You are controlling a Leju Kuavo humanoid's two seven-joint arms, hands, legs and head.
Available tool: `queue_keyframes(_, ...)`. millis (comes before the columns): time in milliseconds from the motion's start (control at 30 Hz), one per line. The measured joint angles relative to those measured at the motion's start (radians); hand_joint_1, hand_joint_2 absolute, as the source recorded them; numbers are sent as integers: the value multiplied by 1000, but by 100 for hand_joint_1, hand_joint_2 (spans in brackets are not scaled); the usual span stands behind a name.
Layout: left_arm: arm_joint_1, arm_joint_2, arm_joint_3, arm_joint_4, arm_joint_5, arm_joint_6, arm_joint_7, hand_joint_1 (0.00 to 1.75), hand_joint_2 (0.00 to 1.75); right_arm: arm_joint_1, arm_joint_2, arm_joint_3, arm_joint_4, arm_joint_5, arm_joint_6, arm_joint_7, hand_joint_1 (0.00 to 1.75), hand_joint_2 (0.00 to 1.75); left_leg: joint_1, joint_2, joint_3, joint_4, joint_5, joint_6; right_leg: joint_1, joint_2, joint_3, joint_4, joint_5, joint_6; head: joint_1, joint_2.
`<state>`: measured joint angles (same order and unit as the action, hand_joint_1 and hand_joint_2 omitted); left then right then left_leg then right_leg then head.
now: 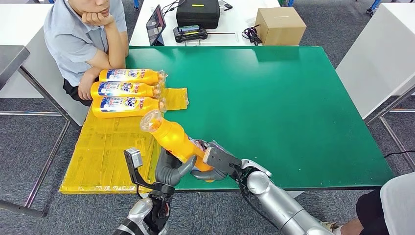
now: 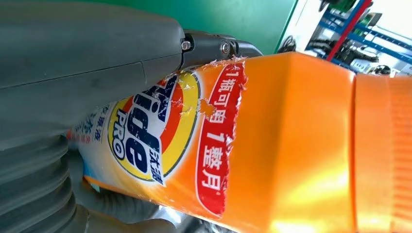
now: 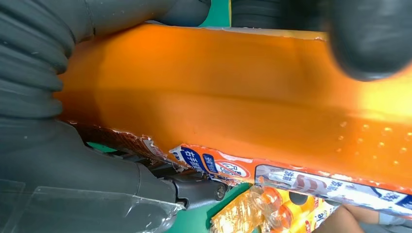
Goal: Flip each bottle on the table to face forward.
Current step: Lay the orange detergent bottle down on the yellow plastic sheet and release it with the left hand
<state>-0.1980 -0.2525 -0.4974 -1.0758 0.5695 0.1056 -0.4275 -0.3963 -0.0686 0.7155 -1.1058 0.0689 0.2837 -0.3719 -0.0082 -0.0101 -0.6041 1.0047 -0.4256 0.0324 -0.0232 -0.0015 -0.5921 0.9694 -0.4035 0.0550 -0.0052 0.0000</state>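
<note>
An orange detergent bottle [image 1: 172, 137] is lifted off the table near its front edge, tilted with its clear cap [image 1: 150, 120] pointing up and to the left. My left hand [image 1: 171, 168] grips its lower body from the left, and my right hand [image 1: 219, 161] grips it from the right. Close up, the bottle [image 2: 272, 145] shows its torn front label, with my left hand [image 2: 73, 63] wrapped over it. The bottle's plain orange side [image 3: 233, 92] runs past my right hand [image 3: 58, 145]. Three more bottles [image 1: 128, 90] lie side by side on the yellow mat, labels up.
A yellow mat [image 1: 105, 147] covers the left part of the green table [image 1: 293, 107]. A person sits at the far left corner, an arm resting beside the three bottles. A cardboard box [image 1: 280, 25] and a black case [image 1: 197, 12] stand on the white table behind.
</note>
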Motion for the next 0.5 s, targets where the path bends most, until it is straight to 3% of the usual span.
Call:
queue_keyframes(167,0,-3,20,0,38,-33,20,0,175,-3,5,14,11,7,4,-4,175,175,0,0,0,0,0,0,0,0,0,0,0,0,0,0)
queue_keyframes(200,0,-3,23,0,42,-38,21,11,175,-4,6,16,12,7,4,-5,175,175,0,0,0,0,0,0,0,0,0,0,0,0,0,0)
queue_keyframes(267,1,-3,28,0,47,-52,22,99,175,-4,8,18,14,4,4,-6,175,175,0,0,0,0,0,0,0,0,0,0,0,0,0,0)
queue_keyframes(300,2,-3,31,0,49,-62,22,142,175,-4,8,18,15,1,4,-7,166,175,0,0,0,0,0,0,0,0,0,0,0,0,0,0)
queue_keyframes(333,3,-3,33,0,49,-71,23,175,175,-4,8,18,16,-2,4,-8,158,175,0,0,0,0,0,0,0,0,0,0,0,0,0,0)
queue_keyframes(400,6,-3,35,-1,50,-85,23,175,175,-4,8,18,18,-6,5,-11,141,175,0,0,0,0,0,0,0,0,0,0,0,0,0,0)
queue_keyframes(467,9,-3,36,-3,50,-95,23,175,175,-4,8,18,21,-10,11,-13,141,175,0,0,0,0,0,0,0,0,0,0,0,0,0,0)
queue_keyframes(500,10,-3,37,-5,51,-99,23,175,175,-4,8,18,22,-13,14,-14,121,175,0,0,0,0,0,0,0,0,0,0,0,0,0,0)
